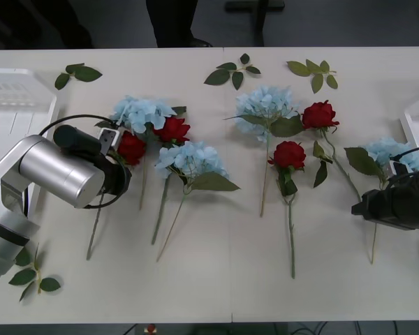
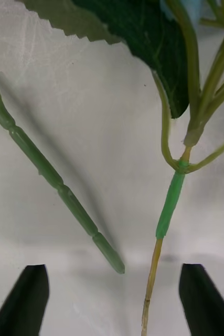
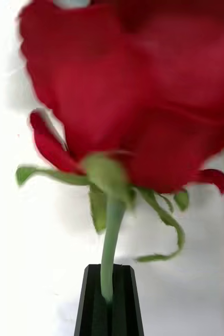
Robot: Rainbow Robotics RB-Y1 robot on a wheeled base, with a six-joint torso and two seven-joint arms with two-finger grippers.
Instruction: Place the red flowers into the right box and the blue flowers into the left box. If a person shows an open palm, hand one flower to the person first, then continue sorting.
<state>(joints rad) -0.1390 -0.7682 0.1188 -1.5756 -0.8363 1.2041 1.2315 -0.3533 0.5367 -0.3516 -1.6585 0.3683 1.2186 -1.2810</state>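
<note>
The left pincer [image 1: 112, 150], at centre-left of the front view, is clamped on a red rose's [image 1: 131, 147] stem just under the head, while the right pincer [image 1: 359, 207] at the right edge stands wide astride a blue hydrangea's [image 1: 387, 152] stem on the table [image 1: 223, 279], so the next move is likely closing there, then lifting.

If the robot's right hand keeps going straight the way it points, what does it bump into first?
Probably the thin yellow-green stem of the rightmost blue flower. The right hand is open, with that stem lying between its fingers. Height above the table is unclear.
</note>
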